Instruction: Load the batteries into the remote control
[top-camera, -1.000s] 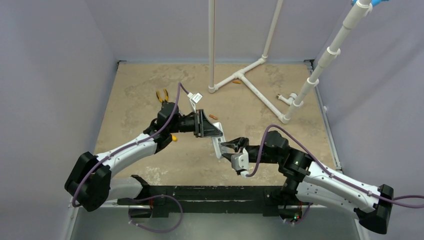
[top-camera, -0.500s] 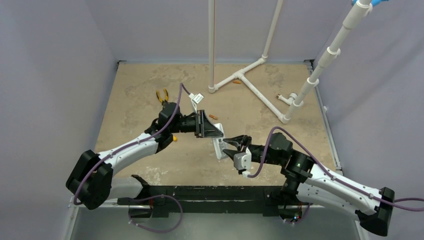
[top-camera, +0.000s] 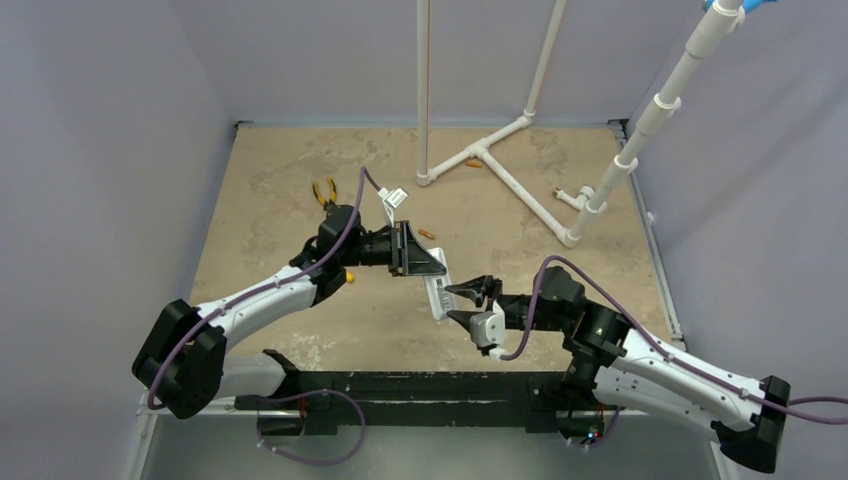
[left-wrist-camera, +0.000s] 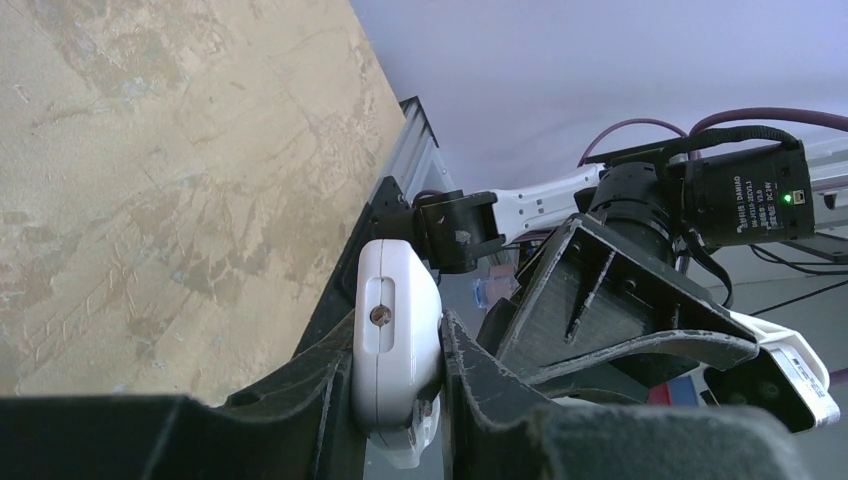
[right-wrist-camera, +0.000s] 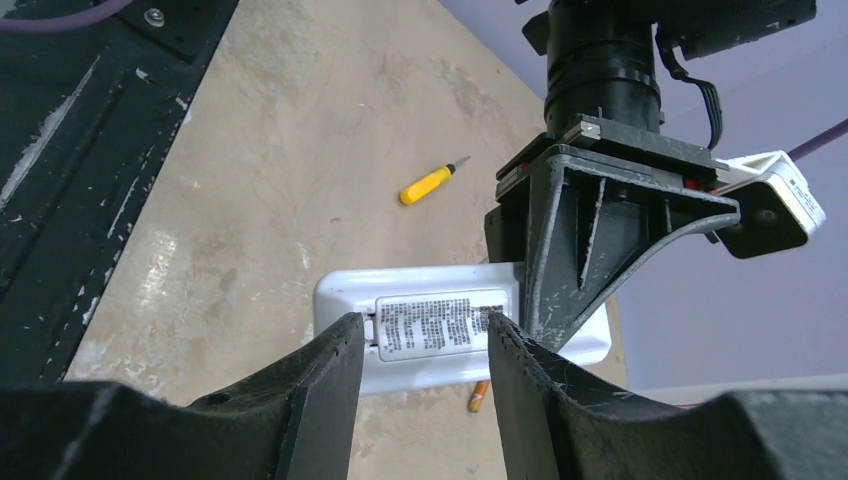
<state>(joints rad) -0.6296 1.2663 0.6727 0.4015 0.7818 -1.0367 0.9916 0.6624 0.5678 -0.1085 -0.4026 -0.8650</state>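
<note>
Tan table (top-camera: 262, 165), yellow pliers (top-camera: 323, 190), two batteries (top-camera: 427, 234), pipe stand (top-camera: 478, 152)

Battery (top-camera: 427, 234) behind remote control (top-camera: 436, 294)

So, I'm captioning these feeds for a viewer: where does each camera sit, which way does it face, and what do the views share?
Top external: above and behind the bases, looking down on the table; both arms show.
Left wrist: on the left wrist, looking along the left gripper, shut on the remote control; right arm beyond.
Right wrist: on the right wrist, looking past the open right gripper at the remote's labelled back; left gripper beyond.
Shared: all three show the remote control.
</note>
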